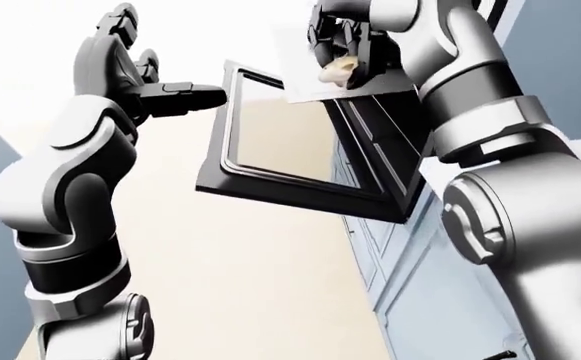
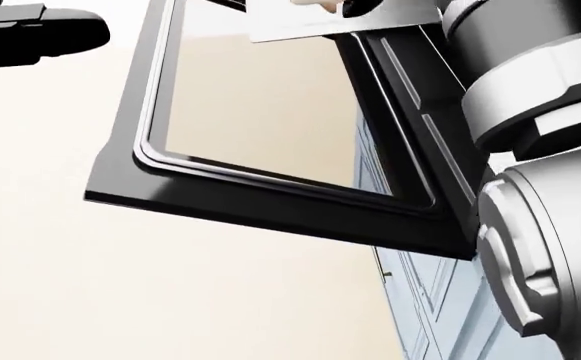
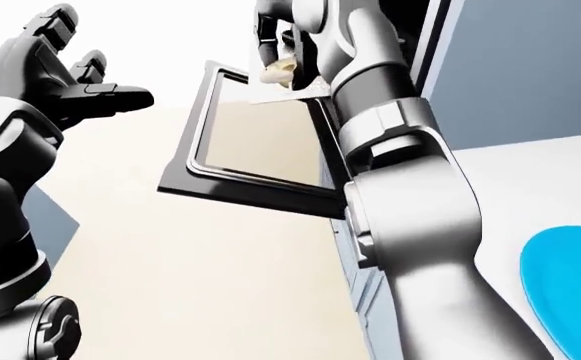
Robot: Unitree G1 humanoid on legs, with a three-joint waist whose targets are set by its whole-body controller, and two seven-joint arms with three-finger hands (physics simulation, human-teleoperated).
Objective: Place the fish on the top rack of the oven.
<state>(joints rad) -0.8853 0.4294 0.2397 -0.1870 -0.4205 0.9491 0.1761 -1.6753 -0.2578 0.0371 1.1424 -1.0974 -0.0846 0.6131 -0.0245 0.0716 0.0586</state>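
Note:
A pale cream fish is held in my right hand, whose fingers close round it at the top of the left-eye view. The hand hangs over a light grey rack sheet that sticks out above the open black oven door with its glass pane. My left hand is raised to the left of the door, fingers spread and thumb pointing right, holding nothing. In the head view only the fish's lower edge shows at the top.
Pale blue cabinet fronts run below and right of the oven door. A blue plate lies on a white counter at the right of the right-eye view. Beige floor spreads under the door.

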